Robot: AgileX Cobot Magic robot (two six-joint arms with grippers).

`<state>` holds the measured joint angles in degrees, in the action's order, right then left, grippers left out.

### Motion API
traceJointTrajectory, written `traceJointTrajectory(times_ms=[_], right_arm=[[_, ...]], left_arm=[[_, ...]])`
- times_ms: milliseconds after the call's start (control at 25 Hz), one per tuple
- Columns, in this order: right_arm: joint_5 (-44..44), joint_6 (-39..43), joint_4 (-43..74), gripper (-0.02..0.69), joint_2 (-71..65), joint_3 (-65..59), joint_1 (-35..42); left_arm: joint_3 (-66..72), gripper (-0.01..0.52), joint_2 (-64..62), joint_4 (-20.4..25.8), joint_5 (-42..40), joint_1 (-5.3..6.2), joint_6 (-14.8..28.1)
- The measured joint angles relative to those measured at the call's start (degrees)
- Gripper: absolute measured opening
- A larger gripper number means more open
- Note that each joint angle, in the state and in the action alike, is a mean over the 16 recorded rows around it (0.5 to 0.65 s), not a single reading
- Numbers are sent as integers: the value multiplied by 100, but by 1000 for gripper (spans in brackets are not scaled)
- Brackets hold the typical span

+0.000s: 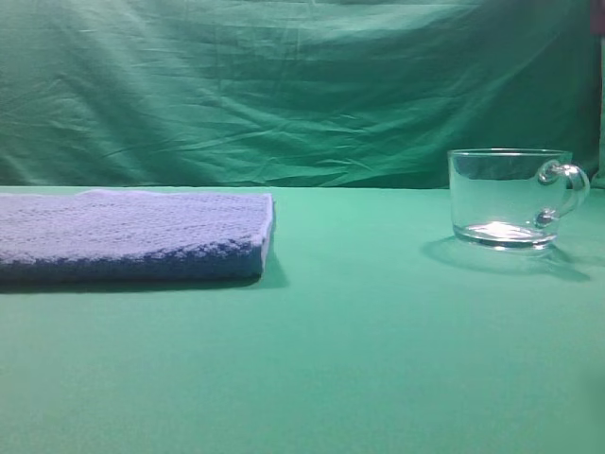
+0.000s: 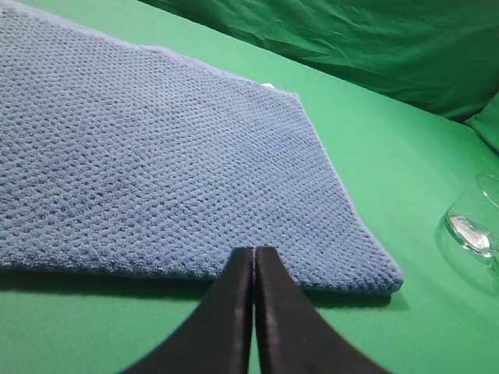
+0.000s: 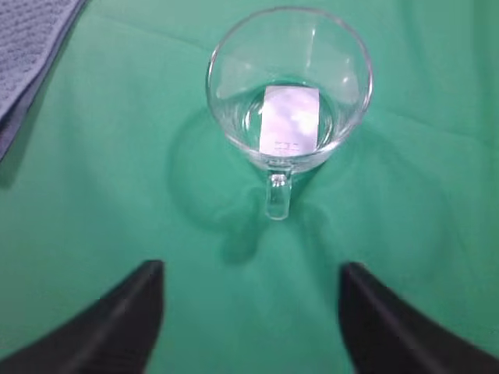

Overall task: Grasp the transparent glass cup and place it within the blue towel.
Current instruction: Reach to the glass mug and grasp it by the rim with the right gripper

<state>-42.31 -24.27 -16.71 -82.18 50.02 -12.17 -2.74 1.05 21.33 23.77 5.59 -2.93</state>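
The transparent glass cup (image 1: 510, 197) stands upright on the green cloth at the right, its loop handle on its right side. From above, the right wrist view shows the cup (image 3: 289, 87) with its handle (image 3: 277, 195) pointing toward my right gripper (image 3: 251, 269), which is open and empty a short way behind the handle. The blue towel (image 1: 132, 236) lies flat at the left. My left gripper (image 2: 254, 251) is shut and empty, its tips over the near edge of the towel (image 2: 156, 156). The cup's base (image 2: 472, 230) shows at the right edge of the left wrist view.
A green cloth (image 1: 331, 359) covers the table and hangs as a wrinkled backdrop (image 1: 284, 85) behind. A corner of the towel (image 3: 27, 54) shows at the top left of the right wrist view.
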Motion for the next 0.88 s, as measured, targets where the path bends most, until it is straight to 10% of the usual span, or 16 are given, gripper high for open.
traceJointTrajectory(times_ms=[400, 880], right_arm=[[308, -495, 3, 535, -1159, 436, 0], [783, -874, 14, 218, -1737, 727, -7]], left_arm=[[0, 0, 0, 0, 0, 0, 0], [0, 0, 0, 0, 0, 0, 0]])
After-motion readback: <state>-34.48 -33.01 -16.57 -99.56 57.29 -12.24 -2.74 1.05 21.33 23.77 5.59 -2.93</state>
